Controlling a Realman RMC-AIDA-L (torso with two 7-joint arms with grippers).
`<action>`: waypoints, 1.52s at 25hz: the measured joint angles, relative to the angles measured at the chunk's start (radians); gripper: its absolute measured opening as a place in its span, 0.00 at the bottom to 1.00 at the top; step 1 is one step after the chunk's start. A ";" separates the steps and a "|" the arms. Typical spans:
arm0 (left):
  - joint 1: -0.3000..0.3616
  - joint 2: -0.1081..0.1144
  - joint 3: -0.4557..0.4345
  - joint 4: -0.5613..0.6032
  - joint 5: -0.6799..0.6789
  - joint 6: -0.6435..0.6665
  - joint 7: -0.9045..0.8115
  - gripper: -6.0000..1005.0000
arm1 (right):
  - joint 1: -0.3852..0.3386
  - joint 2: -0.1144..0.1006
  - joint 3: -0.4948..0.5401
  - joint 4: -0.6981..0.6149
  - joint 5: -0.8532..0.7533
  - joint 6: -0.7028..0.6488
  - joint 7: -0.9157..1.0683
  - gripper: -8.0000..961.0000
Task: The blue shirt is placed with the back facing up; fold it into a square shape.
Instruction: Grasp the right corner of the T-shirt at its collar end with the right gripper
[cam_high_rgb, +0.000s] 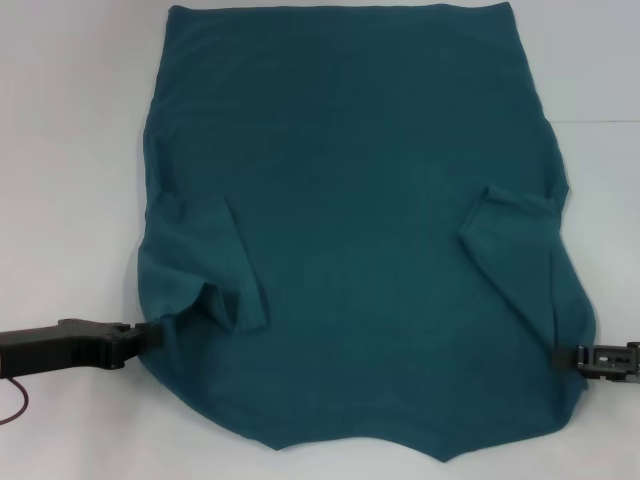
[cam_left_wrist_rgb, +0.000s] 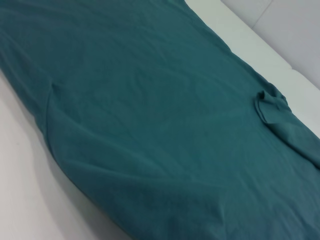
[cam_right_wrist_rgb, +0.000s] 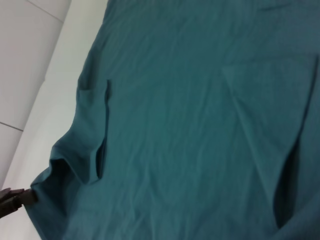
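The blue shirt (cam_high_rgb: 350, 250) lies spread flat on the white table (cam_high_rgb: 70, 150), hem at the far side and neckline at the near edge. Both short sleeves are folded inward over the body, one on the left (cam_high_rgb: 225, 270) and one on the right (cam_high_rgb: 510, 240). My left gripper (cam_high_rgb: 145, 335) is shut on the shirt's near left edge, which bunches at its tip; the right wrist view shows the same pinch from the left gripper (cam_right_wrist_rgb: 25, 197). My right gripper (cam_high_rgb: 562, 358) is shut on the near right edge. The left wrist view shows the shirt and some of the white table.
Bare white tabletop runs along both sides of the shirt. A seam line (cam_high_rgb: 600, 122) crosses the table at the far right. A thin red cable (cam_high_rgb: 15, 405) loops under the left arm.
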 joint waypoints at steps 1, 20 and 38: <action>0.000 0.000 0.000 -0.001 0.000 -0.002 0.000 0.04 | 0.003 0.001 0.000 0.001 0.000 0.000 0.000 0.89; -0.008 0.000 0.000 -0.003 0.000 -0.003 -0.001 0.04 | -0.008 -0.015 0.001 0.001 -0.035 -0.013 0.048 0.77; -0.011 0.000 0.000 -0.005 0.000 -0.003 -0.002 0.04 | -0.036 -0.039 0.008 -0.010 -0.054 -0.036 0.082 0.75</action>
